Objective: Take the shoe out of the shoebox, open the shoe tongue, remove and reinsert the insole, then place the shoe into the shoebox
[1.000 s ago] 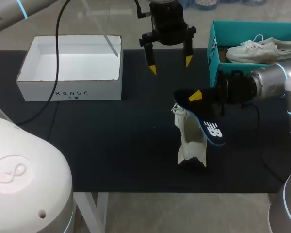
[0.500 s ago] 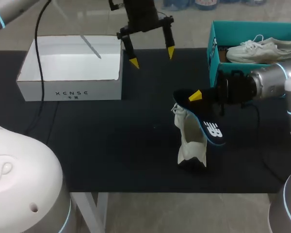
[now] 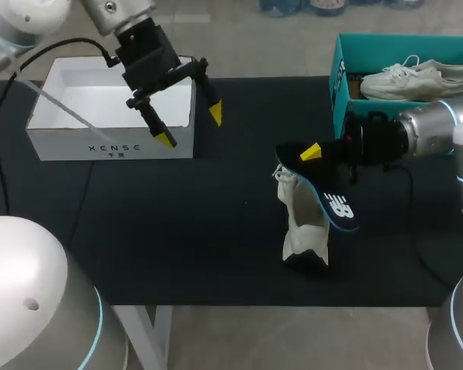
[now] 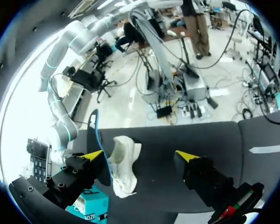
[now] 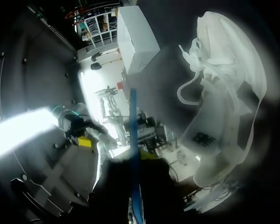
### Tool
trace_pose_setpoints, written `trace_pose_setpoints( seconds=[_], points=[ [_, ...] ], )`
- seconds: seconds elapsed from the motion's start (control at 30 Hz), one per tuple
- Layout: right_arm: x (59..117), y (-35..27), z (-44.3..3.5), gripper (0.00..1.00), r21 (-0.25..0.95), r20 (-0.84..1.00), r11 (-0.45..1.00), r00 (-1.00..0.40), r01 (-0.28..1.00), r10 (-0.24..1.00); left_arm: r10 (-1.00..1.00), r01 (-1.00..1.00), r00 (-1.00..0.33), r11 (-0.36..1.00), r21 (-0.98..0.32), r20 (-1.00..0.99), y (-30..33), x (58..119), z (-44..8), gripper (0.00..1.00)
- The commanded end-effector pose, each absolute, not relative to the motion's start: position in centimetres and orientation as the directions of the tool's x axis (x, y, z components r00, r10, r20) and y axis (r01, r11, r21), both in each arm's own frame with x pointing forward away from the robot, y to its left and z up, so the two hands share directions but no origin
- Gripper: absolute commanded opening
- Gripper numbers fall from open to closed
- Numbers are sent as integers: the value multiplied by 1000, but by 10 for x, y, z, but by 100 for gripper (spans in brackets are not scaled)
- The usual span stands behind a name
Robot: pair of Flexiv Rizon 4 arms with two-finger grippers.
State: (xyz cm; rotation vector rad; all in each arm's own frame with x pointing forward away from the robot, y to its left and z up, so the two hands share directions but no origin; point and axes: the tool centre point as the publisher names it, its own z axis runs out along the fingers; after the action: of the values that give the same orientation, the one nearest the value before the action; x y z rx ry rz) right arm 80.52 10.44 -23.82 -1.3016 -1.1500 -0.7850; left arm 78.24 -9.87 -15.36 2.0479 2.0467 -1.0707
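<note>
The white shoe (image 3: 301,227) rests on its sole on the table (image 3: 177,231), at six o'clock of the right gripper (image 3: 312,153), whose fingers are clamped on the dark insole (image 3: 333,202) slanting beside it. At ten o'clock, well apart, the left gripper (image 3: 190,127) hangs wide open and empty, by the white box (image 3: 108,146).

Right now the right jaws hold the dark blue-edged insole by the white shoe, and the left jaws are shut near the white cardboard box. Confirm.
Wrong: the left jaws are open, yellow tips apart, near the white cardboard box, as the head view shows.
</note>
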Motion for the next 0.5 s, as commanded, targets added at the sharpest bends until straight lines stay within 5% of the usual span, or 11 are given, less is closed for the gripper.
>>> trace_pose_setpoints(
  seconds=[0.03, 0.5],
  points=[
    [805, 105, -238, 0, -314, 943, 153, 290, 937, 160, 357, 919, -248, -206, -335, -900, -70, 749, -166, 100],
    [805, 105, -238, 0, -314, 943, 153, 290, 937, 160, 377, 898, -275, -226, -376, -884, -73, 732, -171, 100]
  ],
)
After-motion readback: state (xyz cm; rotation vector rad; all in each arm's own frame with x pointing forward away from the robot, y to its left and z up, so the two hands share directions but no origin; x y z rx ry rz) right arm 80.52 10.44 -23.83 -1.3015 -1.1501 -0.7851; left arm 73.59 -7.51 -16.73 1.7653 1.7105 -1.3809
